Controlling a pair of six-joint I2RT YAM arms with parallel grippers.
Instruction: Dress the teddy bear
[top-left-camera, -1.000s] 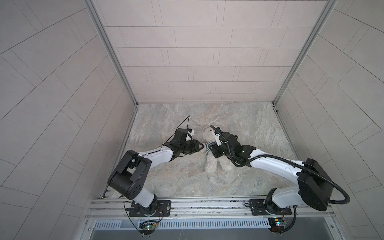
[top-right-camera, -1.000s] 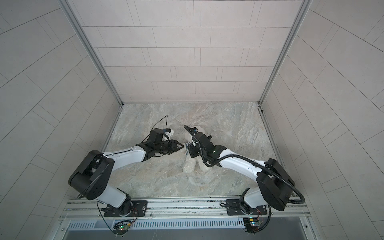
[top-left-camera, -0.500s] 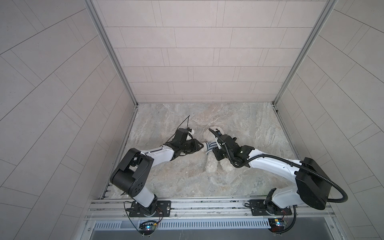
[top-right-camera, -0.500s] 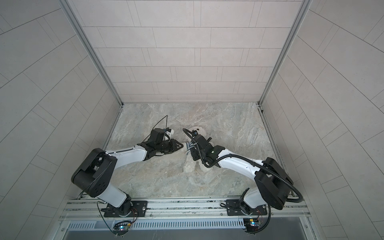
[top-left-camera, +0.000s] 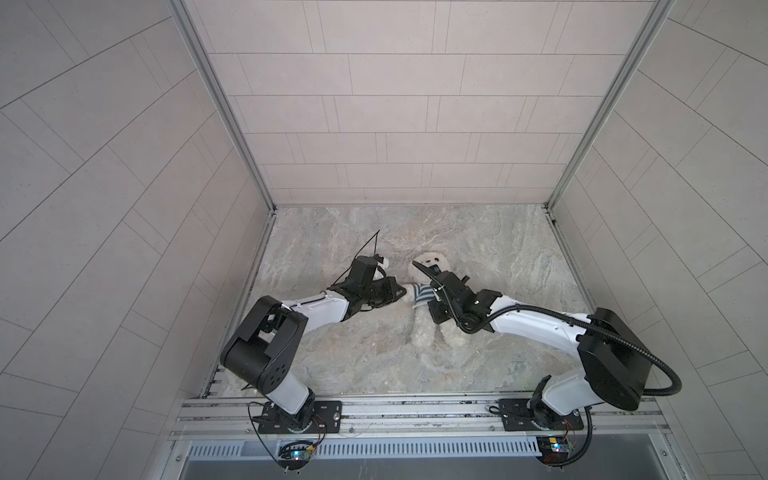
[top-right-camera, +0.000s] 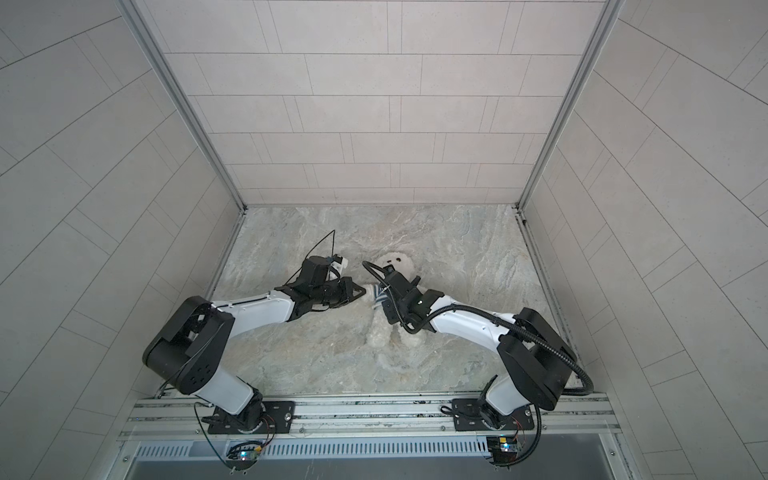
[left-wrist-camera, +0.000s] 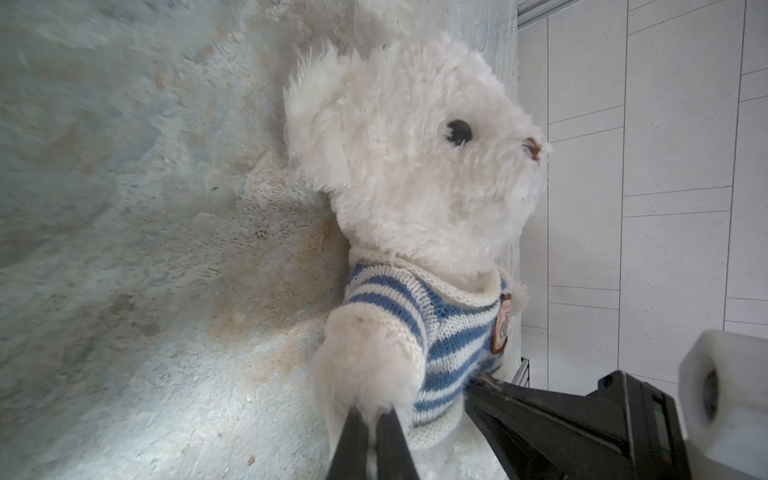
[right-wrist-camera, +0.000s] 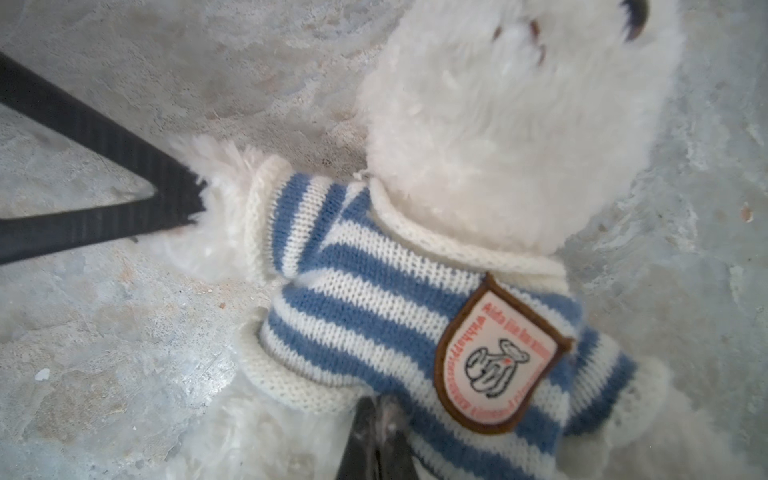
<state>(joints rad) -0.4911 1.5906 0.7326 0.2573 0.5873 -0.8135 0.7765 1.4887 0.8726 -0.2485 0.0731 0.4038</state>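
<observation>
Teddy bear (top-left-camera: 432, 262) lies on its back mid-bench (top-left-camera: 332, 357), head twd the back wall, legs twd the arm bases. Blue/white striped shirt (right-wrist-camera: 374, 299) is on its torso w/ badge (right-wrist-camera: 498, 361) on the chest, one paw (left-wrist-camera: 365, 361) sticking out thru the sleeve. Left claw (left-wrist-camera: 372, 409) is clamped narrow on that paw. Right claw (right-wrist-camera: 376, 405) is pinched closed at the shirt's lower hem; can't tell if it nips knit or fur.
</observation>
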